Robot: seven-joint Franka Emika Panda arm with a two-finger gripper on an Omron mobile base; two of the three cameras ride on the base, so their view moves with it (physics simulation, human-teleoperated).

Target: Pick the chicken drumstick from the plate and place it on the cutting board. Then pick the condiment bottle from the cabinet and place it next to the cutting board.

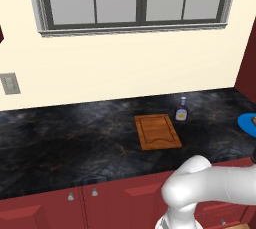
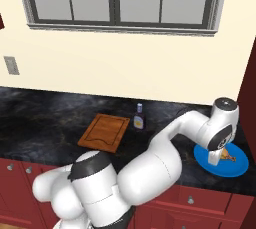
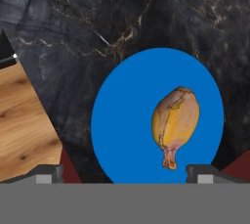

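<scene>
One blue plate (image 3: 122, 120) sits on the dark marbled surface (image 1: 75, 133), off to the right end, and one chicken drumstick (image 3: 175, 120) lies on it, plump end away from the hand's camera, narrow bone end toward it, set toward one side of the plate and not at its centre. From the right base view the plate (image 2: 235, 169) shows beneath the arm's wrist with the drumstick (image 2: 229, 154) on it.

One cutting board (image 1: 157, 131) lies flat on the surface, well apart from the plate, nothing on it. One condiment bottle (image 1: 181, 109) stands upright just beside the board's far right corner, its white cap up and yellow label facing forward. It stands apart from the board, close but not touching.

The hand (image 3: 126, 173) hangs above the plate, pointing down at it, its two dark fingertips (image 3: 49, 173) spread as wide as they go, with the drumstick between them and nearer one tip, in the hand view. It holds nothing and touches nothing; the drumstick lies clear below it.

Above the surface, one window (image 1: 135, 0) with grey panes is set in the cream wall.
</scene>
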